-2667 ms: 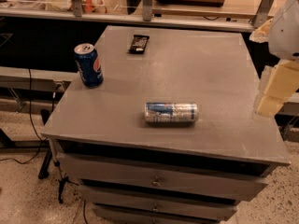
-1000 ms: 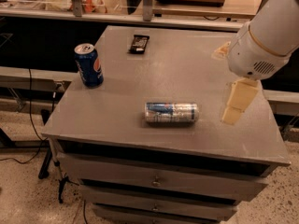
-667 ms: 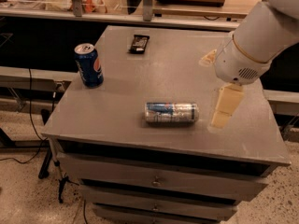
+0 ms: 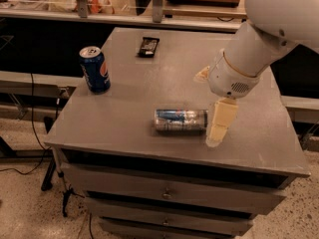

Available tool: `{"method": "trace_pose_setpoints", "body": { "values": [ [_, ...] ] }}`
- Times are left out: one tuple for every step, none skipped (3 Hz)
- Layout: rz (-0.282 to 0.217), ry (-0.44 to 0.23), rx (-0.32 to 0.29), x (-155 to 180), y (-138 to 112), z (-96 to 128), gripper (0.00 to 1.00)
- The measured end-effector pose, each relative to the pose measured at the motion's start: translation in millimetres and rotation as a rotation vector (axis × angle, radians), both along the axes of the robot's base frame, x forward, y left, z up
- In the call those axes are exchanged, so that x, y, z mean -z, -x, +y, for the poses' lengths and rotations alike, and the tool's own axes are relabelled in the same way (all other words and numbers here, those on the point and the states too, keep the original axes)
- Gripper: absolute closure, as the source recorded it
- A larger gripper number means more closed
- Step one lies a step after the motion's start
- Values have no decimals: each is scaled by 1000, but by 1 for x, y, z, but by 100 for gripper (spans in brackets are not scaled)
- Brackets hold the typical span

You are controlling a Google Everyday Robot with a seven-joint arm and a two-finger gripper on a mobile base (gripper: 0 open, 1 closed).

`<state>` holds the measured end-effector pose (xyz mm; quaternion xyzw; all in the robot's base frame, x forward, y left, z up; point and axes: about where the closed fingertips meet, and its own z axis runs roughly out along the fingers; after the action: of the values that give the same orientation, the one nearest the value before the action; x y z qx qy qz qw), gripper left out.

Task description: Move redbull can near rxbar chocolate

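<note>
The redbull can (image 4: 180, 120) lies on its side near the front middle of the grey table (image 4: 124, 113). The rxbar chocolate (image 4: 148, 46) lies flat at the far side of the table, well apart from the can. My gripper (image 4: 209, 111) hangs from the white arm (image 4: 249, 49) just right of the can's right end. It is open and empty. One pale finger (image 4: 221, 123) points down beside the can's end, close to the tabletop. The other finger (image 4: 202, 74) shows further back.
A dark-blue Pepsi can (image 4: 94, 69) stands upright at the table's left side. The table has drawers (image 4: 167, 193) below its front edge. A shelf with clutter (image 4: 89, 4) runs behind the table. Cables (image 4: 35, 133) hang at the left.
The arm has swung in from the right edge to the left and down. The gripper now sits right beside the redbull can's right end. The cans and bar have not moved.
</note>
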<state>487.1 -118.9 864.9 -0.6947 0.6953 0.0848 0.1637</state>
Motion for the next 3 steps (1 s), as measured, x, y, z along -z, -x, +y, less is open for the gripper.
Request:
{"method": "trace_pose_setpoints", "body": {
  "values": [
    [25,-5,1,17,-4,3,3],
    [39,-11,18,26,-5,1,20],
    [44,-6,35,29,-7,-2,44]
  ]
}}
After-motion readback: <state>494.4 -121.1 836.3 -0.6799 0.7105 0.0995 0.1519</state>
